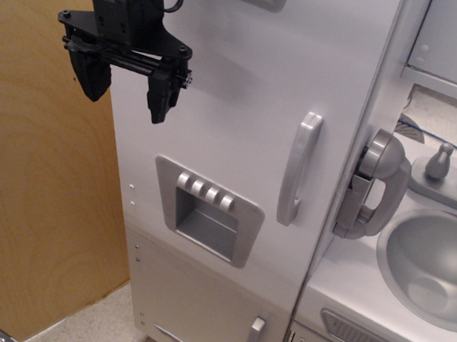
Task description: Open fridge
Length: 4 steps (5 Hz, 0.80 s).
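- I see the jaws (127,90) released, nothing between the two dark fingers (161,95); they hang point-down at the hinge-side edge of the fridge (244,84), touching nothing.
- The fridge door is shut, flush with the cabinet. Its grey bar handle (299,168) stands upright well right of the jaws and lower down, at the door's free edge, where a pull gets the most leverage.
- The dispenser recess (207,209) lies below the jaws, slightly right; no grip there.
- The toy phone (375,186) hangs just right of the handle, so I judge the approach should come from the door's front, not the sink (432,265) side.
- Judgement: task not yet begun; the reach to the handle remains.
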{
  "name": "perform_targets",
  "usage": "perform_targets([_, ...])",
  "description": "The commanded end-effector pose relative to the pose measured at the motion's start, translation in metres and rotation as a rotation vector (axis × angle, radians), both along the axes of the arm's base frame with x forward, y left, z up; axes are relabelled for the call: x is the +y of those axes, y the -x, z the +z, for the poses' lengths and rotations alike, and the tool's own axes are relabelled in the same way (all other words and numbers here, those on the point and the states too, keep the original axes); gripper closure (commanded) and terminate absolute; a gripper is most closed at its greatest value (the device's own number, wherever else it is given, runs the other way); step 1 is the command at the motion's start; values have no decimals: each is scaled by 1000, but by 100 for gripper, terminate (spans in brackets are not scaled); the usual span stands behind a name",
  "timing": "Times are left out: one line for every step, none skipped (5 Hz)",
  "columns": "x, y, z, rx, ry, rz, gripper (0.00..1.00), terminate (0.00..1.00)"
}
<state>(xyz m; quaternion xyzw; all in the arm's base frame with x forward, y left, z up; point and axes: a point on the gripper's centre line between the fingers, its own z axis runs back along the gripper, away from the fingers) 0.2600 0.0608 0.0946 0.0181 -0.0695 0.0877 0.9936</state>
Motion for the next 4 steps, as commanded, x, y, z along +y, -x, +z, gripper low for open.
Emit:
perform_targets([0, 0, 0, 0, 0, 0, 0, 0])
perform_targets([-29, 7, 4, -48, 30, -50, 0, 0])
perform_targets([-65, 10, 11, -97, 66, -93, 0, 0])
perform_targets([-97, 0, 16, -110, 89, -105, 0, 0])
